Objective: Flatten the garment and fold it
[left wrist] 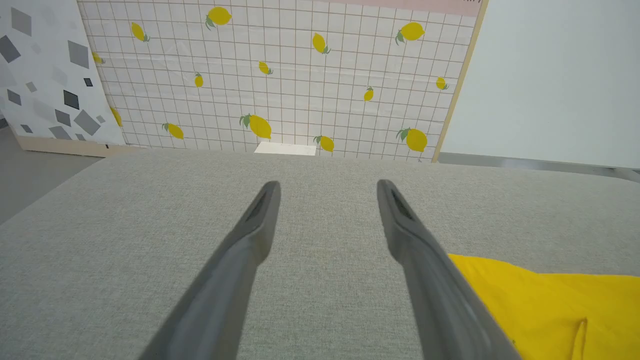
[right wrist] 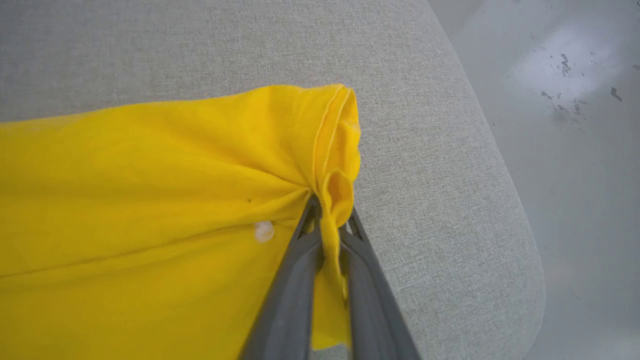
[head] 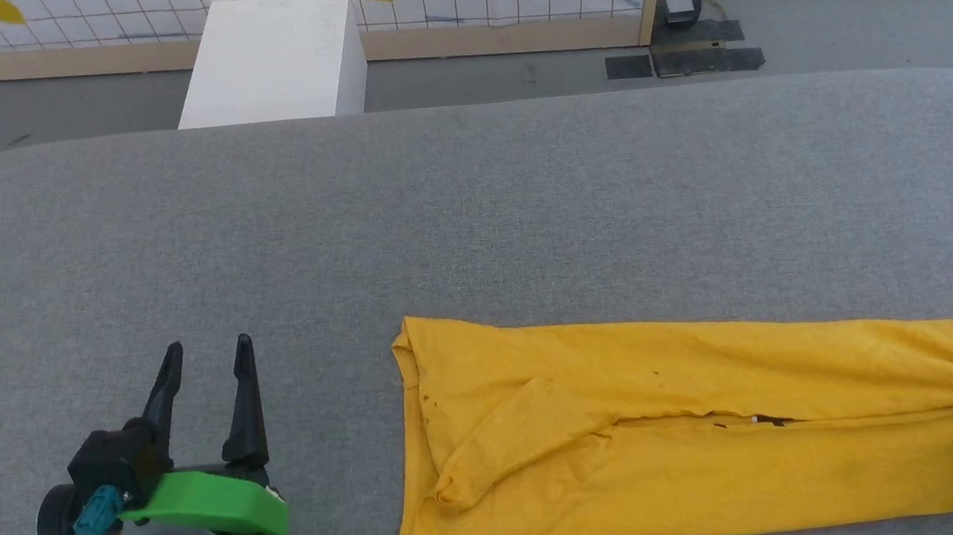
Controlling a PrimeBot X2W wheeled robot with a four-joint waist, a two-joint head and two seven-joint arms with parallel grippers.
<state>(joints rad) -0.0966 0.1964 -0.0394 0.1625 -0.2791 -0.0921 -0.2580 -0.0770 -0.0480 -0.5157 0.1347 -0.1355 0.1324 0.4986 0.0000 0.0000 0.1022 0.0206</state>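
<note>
Right claw (right wrist: 330, 216) is clenched on the bunched, hemmed end of the yellow T-shirt (head: 676, 432), which lies as a long strip along the counter's (head: 471, 215) near edge, out to the right corner. Left claw (head: 209, 354) is released (nothing in it). It's soft, light cotton that will likely sag, so grip the corners.

The yellow garment (head: 675, 423) lies near right on our grey desk (head: 471, 215). Our left hand (head: 209, 346) is open, near left.

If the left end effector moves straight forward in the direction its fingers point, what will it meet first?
The way looks free: the left end effector points along the grey fabric tabletop, though its height is unclear; the yellow cotton T-shirt lies to its right.
</note>
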